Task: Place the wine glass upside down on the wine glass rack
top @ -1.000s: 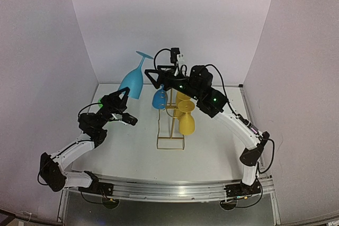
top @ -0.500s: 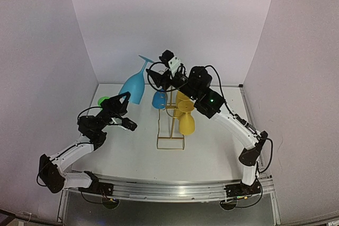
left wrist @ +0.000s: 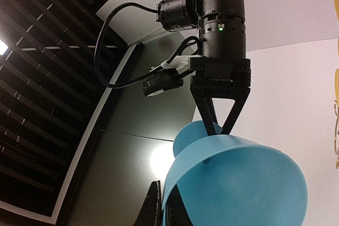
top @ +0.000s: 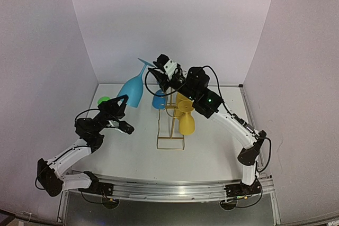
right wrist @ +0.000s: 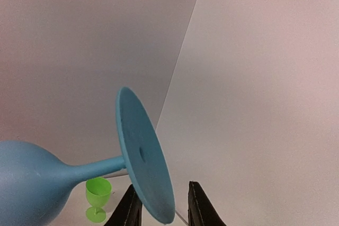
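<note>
We find bare table right of the wine glass rack, and more between the rack and the left gripper, where a gripper could pass. Two yellow glasses crowd the rack's right side, and a small blue glass hangs on its left. The tilted wine glass bars the air up and left of the rack, from the left gripper at its bowl to the right gripper, whose fingers straddle its foot. A green glass blocks the far left corner, near the wall.
</note>
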You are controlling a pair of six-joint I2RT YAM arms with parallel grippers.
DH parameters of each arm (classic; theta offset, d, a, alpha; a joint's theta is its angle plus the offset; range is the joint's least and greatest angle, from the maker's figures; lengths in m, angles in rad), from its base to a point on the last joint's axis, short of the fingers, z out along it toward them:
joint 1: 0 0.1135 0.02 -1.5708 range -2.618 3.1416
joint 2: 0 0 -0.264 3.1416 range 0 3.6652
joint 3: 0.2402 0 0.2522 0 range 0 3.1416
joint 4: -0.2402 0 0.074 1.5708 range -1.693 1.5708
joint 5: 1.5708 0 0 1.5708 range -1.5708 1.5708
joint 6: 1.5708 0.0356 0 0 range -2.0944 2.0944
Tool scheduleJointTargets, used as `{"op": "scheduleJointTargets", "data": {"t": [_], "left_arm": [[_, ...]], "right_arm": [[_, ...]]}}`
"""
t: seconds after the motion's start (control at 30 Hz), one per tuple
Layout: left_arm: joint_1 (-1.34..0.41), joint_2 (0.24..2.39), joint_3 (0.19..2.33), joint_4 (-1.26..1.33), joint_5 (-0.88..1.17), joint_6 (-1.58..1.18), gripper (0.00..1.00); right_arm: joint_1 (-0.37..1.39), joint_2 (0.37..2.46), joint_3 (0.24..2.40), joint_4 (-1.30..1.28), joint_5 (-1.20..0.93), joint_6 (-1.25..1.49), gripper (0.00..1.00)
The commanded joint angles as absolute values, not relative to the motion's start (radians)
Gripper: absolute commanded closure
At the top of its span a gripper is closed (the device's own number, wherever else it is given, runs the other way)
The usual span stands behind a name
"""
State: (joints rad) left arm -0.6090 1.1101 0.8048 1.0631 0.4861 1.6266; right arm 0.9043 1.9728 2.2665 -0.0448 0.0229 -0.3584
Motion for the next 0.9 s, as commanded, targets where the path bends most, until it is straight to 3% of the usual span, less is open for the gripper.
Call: {"op": "scheduleJointTargets", "data": {"t": [0.0, 0.07, 0.17, 0.3, 0.33, 0.4, 0.47, 0.5, 0.53, 0.67, 0.87], "left_arm": [[-0.612, 1.079, 0.81, 1.043, 0.501, 1.606, 1.0], [-0.613, 1.072, 0.809, 1.029, 0.506, 1.604, 1.0], [-0.613, 1.061, 0.805, 1.008, 0.51, 1.603, 1.0], [-0.614, 1.05, 0.799, 0.986, 0.484, 1.578, 0.99], [-0.614, 1.04, 0.798, 0.957, 0.467, 1.558, 0.95], [-0.614, 0.996, 0.8, 0.804, 0.412, 1.51, 0.65], [-0.614, 0.918, 0.838, 0.446, 0.346, 1.439, 0.23], [-0.614, 0.887, 0.871, 0.257, 0.33, 1.393, 0.07], [-0.614, 0.863, 0.917, 0.053, 0.324, 1.346, 0.01], [-0.614, 0.847, 1.031, -0.37, 0.357, 1.174, 0.0], [-0.612, 0.909, 1.171, -0.446, 0.354, 0.742, 0.0]], "right_arm": [[0.911, 1.975, 2.308, -0.009, 0.008, -0.376, 0.74], [0.911, 1.977, 2.312, -0.009, 0.008, -0.377, 0.77], [0.914, 1.98, 2.314, -0.009, 0.009, -0.382, 0.96], [0.919, 1.968, 2.295, -0.009, 0.015, -0.425, 1.0], [0.922, 1.963, 2.287, -0.009, 0.02, -0.446, 1.0], [0.926, 1.95, 2.277, -0.009, 0.042, -0.494, 1.0], [0.927, 1.93, 2.271, -0.009, 0.072, -0.563, 1.0], [0.927, 1.919, 2.267, -0.009, 0.087, -0.597, 1.0], [0.927, 1.907, 2.264, -0.009, 0.1, -0.623, 1.0], [0.928, 1.86, 2.243, -0.009, 0.116, -0.737, 1.0], [0.945, 1.797, 2.153, -0.009, 0.09, -0.911, 1.0]]}}
